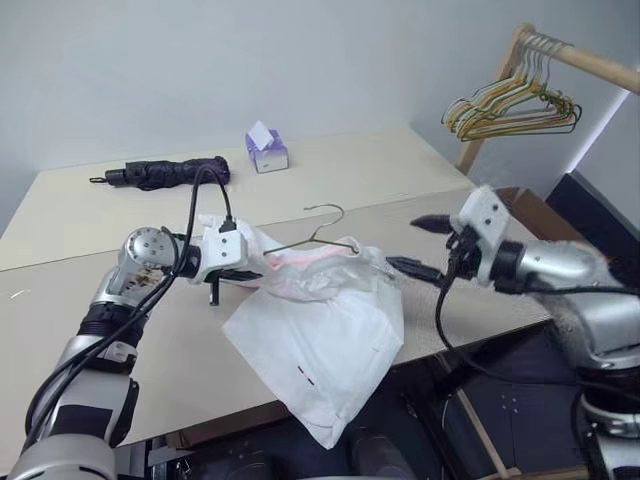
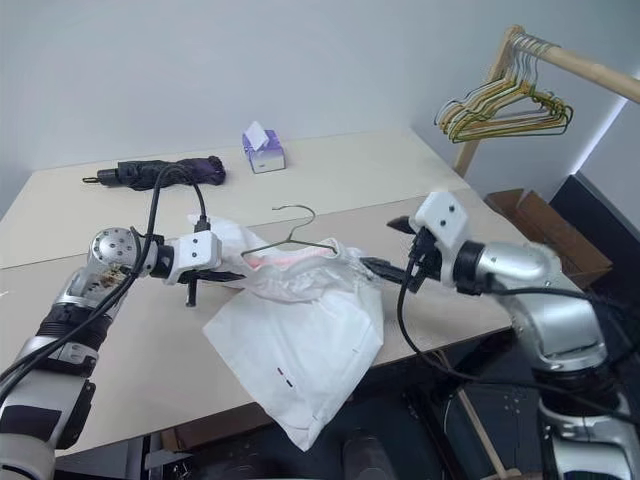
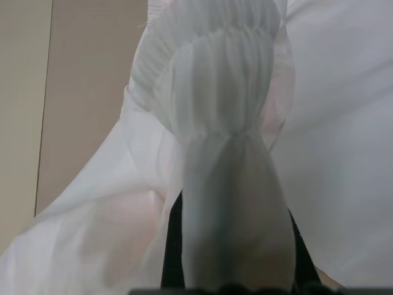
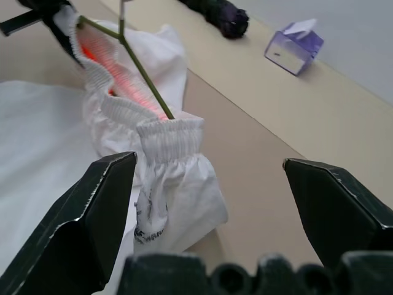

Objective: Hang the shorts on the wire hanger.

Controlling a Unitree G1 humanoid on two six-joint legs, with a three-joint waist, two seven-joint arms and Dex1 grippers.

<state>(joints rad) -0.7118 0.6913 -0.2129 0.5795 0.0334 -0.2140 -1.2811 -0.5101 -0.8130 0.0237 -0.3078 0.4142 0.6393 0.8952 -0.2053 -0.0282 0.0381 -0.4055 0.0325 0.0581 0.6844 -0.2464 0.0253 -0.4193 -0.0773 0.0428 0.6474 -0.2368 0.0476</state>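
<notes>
1. Two grippers frame the work. On the left, the left gripper (image 1: 245, 268) is clamped on the gathered waistband of the shorts (image 1: 325, 350); in the left wrist view the pleated white cloth (image 3: 227, 184) is bunched between its black fingers.
2. Held this way at their left end, the shorts lie to the right of that gripper. Most of the white fabric drapes down over the near edge of the table (image 1: 90, 330), with small dark marks low on the cloth.
3. Running through the waistband opening is the wire hanger (image 1: 322, 228). Its curved hook rises above the cloth on the far side, and in the right wrist view a thin olive wire (image 4: 144, 77) goes into the pinkish interior.
4. Right of the shorts, the right gripper (image 1: 420, 245) has its two black fingers (image 4: 98, 215) spread wide, holding nothing. It sits just beside the right end of the waistband, apart from the cloth.
5. On the far part of the table lie a folded dark umbrella (image 1: 165, 174) at the left and a purple tissue box (image 1: 266, 150) nearer the middle.
6. At the far right, a wooden rack (image 1: 590, 65) carries more wire hangers (image 1: 510, 105).
</notes>
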